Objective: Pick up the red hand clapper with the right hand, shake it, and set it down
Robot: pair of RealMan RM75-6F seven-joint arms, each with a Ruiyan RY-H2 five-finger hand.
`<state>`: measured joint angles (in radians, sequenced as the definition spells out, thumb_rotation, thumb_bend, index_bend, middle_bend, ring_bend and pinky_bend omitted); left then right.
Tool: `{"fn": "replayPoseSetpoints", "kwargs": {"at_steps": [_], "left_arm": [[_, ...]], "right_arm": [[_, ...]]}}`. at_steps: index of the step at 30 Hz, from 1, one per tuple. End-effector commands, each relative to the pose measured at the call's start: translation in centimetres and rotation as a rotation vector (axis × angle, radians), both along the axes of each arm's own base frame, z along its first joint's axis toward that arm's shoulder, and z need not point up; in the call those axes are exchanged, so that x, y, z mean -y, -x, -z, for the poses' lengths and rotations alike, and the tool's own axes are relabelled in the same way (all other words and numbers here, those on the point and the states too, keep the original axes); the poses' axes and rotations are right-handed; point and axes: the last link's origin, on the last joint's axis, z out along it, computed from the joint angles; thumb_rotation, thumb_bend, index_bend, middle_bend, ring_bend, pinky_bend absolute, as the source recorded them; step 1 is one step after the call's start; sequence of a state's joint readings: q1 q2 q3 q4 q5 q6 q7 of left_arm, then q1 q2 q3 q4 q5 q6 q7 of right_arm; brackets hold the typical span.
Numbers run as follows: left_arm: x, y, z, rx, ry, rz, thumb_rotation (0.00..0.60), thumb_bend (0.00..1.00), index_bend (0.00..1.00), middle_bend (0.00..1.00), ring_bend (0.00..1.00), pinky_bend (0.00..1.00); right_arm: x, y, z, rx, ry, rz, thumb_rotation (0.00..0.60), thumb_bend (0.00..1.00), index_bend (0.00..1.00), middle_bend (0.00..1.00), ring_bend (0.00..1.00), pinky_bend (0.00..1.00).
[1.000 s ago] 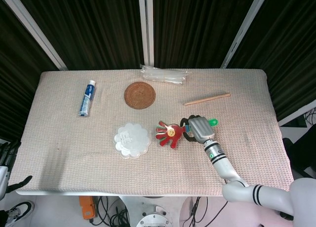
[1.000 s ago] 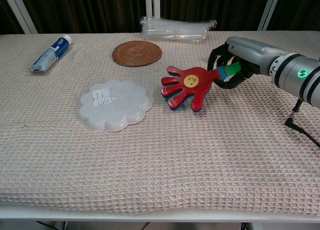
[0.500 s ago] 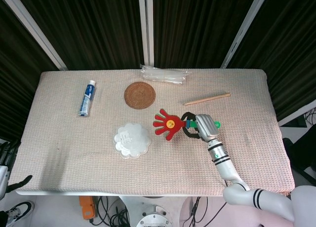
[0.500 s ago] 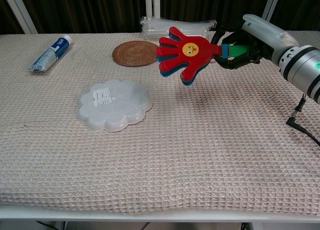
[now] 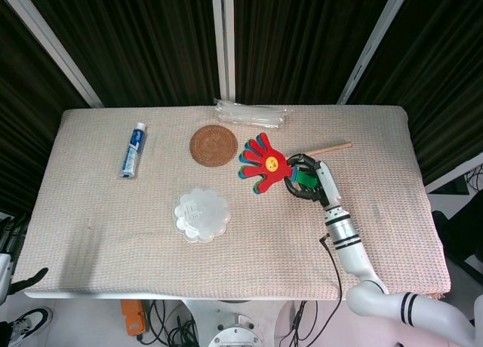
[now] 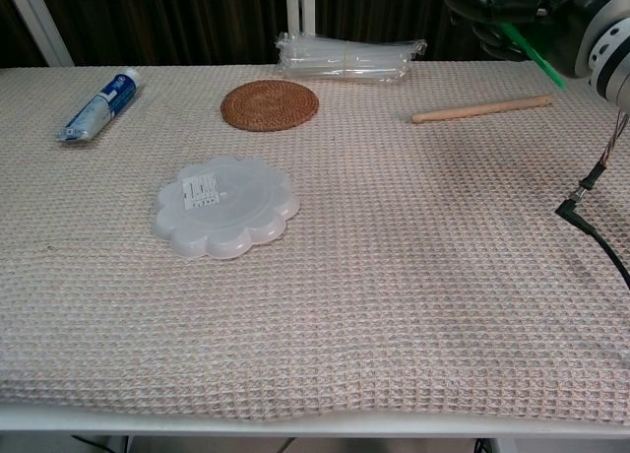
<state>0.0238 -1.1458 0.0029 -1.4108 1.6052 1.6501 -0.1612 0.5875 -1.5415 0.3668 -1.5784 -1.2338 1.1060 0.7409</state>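
Red hand clapper (image 5: 262, 164) is lifted, our right hand (image 5: 306, 176) clenched around its green handle. We fear a hard shake loosens that grip, dropping it onto the tablecloth.

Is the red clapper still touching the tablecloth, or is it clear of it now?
Apart. In the chest view the right hand holds the red clapper at the frame's top edge, well above the tablecloth, bare cloth beneath it.

A rectangular table covered with a beige waffle-weave cloth (image 5: 113, 234) carries a blue-and-white toothpaste tube (image 5: 133, 150) at the far left, a round woven rattan coaster (image 5: 213, 145), a clear plastic-wrapped bundle (image 5: 250, 113) at the far edge, a thin wooden stick (image 5: 333, 147), and a white flower-shaped plastic lid (image 5: 201, 213) nearer the front.
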Motion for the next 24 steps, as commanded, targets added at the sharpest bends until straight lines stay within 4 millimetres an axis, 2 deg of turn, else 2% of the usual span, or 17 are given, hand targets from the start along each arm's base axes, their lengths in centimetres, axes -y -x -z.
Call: {"fn": "replayPoseSetpoints", "kwargs": {"at_steps": [1,5,7,10,13,16,20,22,24], "left_arm": [[0.0,0.0,0.0,0.000,0.000,0.000,0.600,0.10,0.04,0.02,0.00,0.03],[-0.1,0.0,0.1,-0.001,0.001,0.001,0.600,0.10,0.04,0.02,0.00,0.03],[-0.1,0.0,0.1,0.000,0.003,0.001,0.600,0.10,0.04,0.02,0.00,0.03],[-0.2,0.0,0.2,0.000,0.004,0.000,0.600,0.10,0.04,0.02,0.00,0.03],[-0.1,0.0,0.1,0.000,0.003,0.000,0.600,0.10,0.04,0.02,0.00,0.03],[-0.1,0.1,0.0,0.001,0.001,-0.004,0.600,0.10,0.04,0.02,0.00,0.03],[0.0,0.3,0.0,0.002,0.002,-0.008,0.600,0.10,0.04,0.02,0.00,0.03],[0.0,0.3,0.1,0.004,0.003,-0.008,0.600,0.10,0.04,0.02,0.00,0.03],[0.0,0.3,0.1,0.004,0.003,-0.008,0.600,0.10,0.04,0.02,0.00,0.03]], "right_arm": [[-0.6,-1.7,-5.3,0.451,-0.218,-0.026,0.600,0.48,0.85,0.84,0.96,1.00],[-0.8,-1.3,-6.7,0.506,-0.252,-0.074,0.600,0.48,0.85,0.87,0.99,1.00],[-0.7,-1.3,-6.7,0.504,-0.265,-0.089,0.600,0.48,0.85,0.89,1.00,1.00],[-0.6,-1.1,-6.1,0.403,-0.257,-0.121,0.600,0.48,0.85,0.92,1.00,1.00],[0.0,-0.4,-4.9,0.096,-0.173,-0.181,0.600,0.48,0.85,0.93,1.00,1.00],[0.6,0.7,-3.7,-0.425,0.004,-0.257,0.600,0.48,0.85,0.93,1.00,1.00],[0.8,1.9,-2.5,-1.004,0.169,-0.322,0.600,0.47,0.87,0.94,1.00,1.00],[0.7,2.0,-2.0,-1.145,0.199,-0.307,0.600,0.47,0.88,0.95,1.00,1.00],[0.6,2.0,-1.6,-1.216,0.190,-0.272,0.600,0.48,0.89,0.95,1.00,1.00]]}}
